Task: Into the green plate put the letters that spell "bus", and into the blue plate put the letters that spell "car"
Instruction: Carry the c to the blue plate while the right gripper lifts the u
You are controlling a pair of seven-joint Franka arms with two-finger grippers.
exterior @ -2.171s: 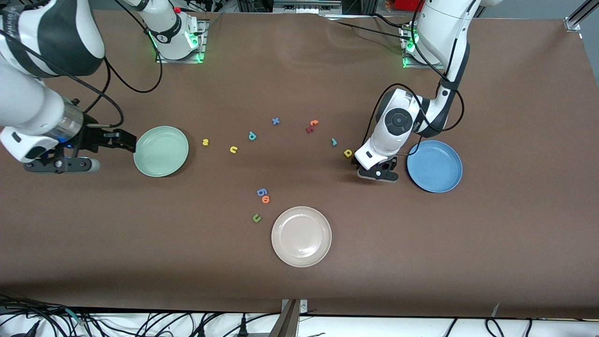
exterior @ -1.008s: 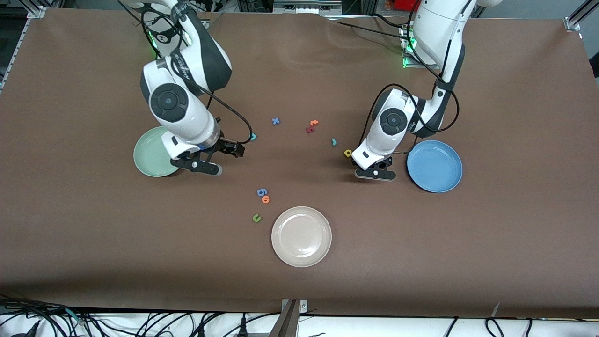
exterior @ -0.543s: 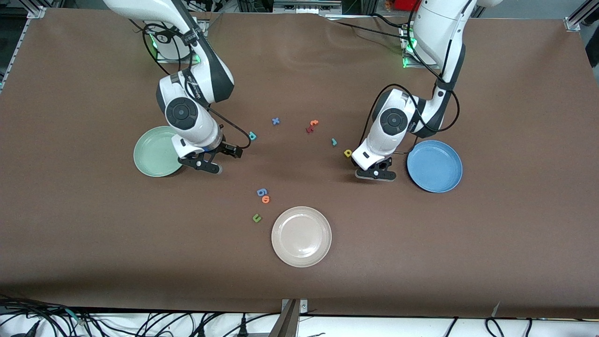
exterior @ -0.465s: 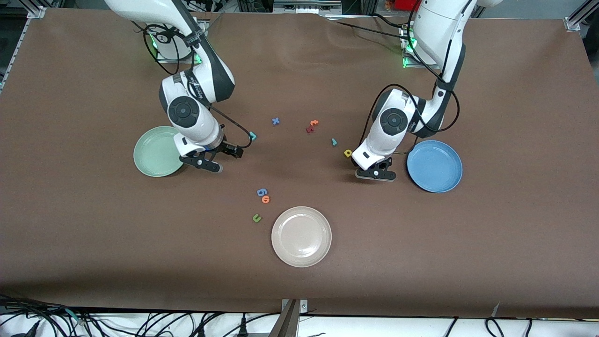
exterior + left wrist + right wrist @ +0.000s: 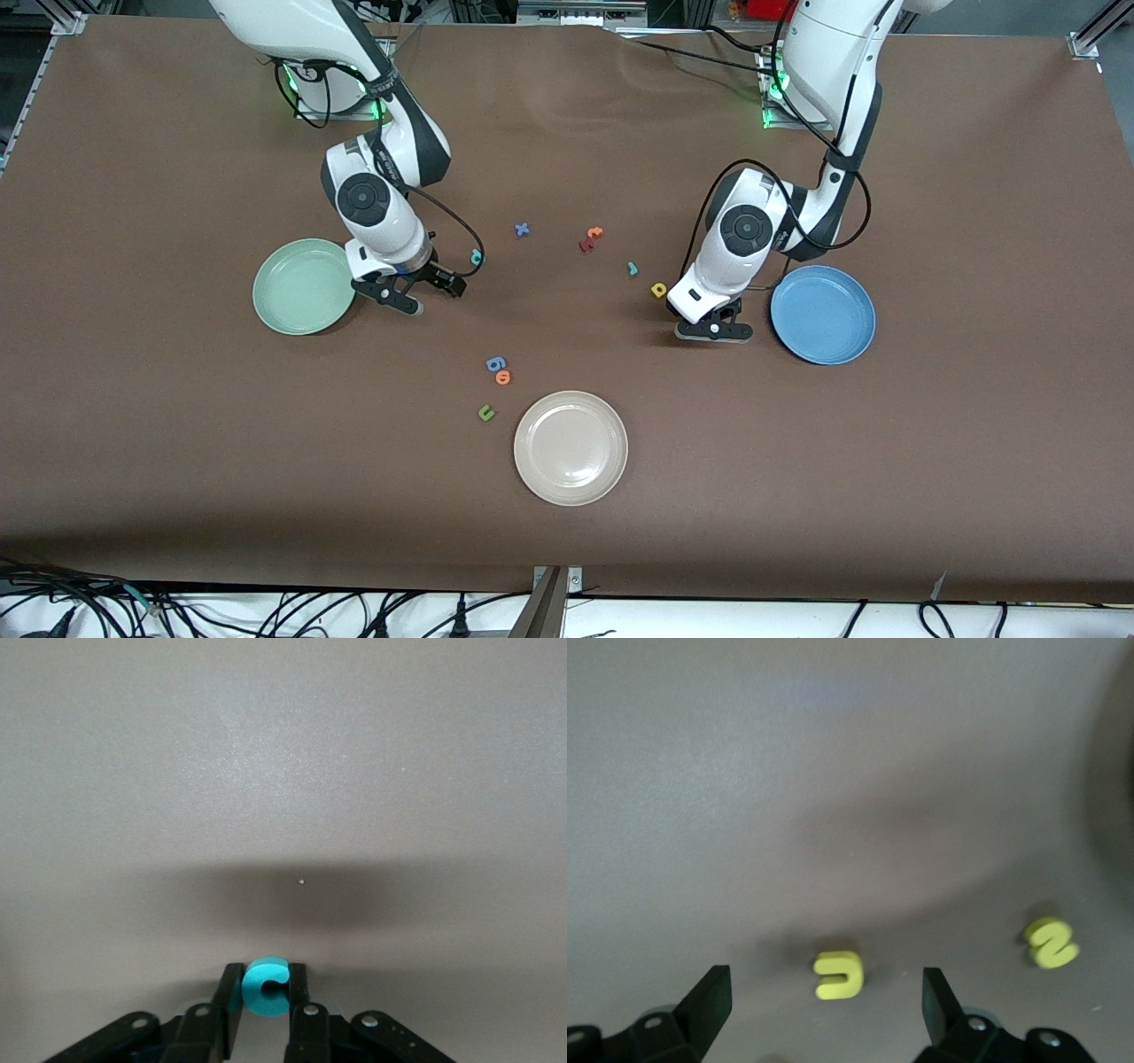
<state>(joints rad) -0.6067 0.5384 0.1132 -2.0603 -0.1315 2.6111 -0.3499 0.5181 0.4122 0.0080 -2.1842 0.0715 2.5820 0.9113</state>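
pinching teal c [image 5: 265, 986], left end effector [image 5: 263, 1014] closed on it; right end effector [image 5: 827, 1005] wide open over yellow u [image 5: 837, 975].

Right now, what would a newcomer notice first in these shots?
The left claw, low beside the blue plate, pinches a teal c. The right claw stands open over a yellow u, beside the green plate. Small colored letters lie scattered between the two plates, with a cream plate nearest the camera.
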